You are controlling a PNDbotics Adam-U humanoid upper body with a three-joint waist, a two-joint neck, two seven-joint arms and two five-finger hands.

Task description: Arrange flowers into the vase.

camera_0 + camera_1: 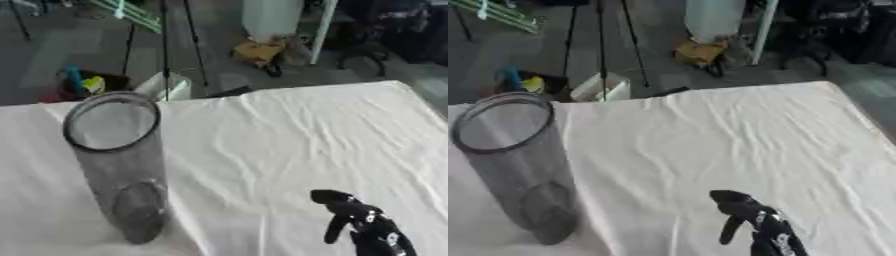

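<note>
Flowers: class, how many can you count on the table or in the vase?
0. The clear vase stands empty on the left of the white cloth; only the robot's right hand shows at the lower edge. Some may lie outside the view.

Clear cylindrical vase (pixel 118 165) upright (mouth open) on table's left.

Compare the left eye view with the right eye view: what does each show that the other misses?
The left eye view shows more cloth to the left of the vase, plus more of the right hand. Only the right eye view shows more of the table's right edge and the floor beyond it; the vase sits at its left border. Both share the clear, empty cylindrical vase standing on the white tablecloth, the right hand low in the picture with curled fingers holding nothing, and green flower stems at the top left.
</note>
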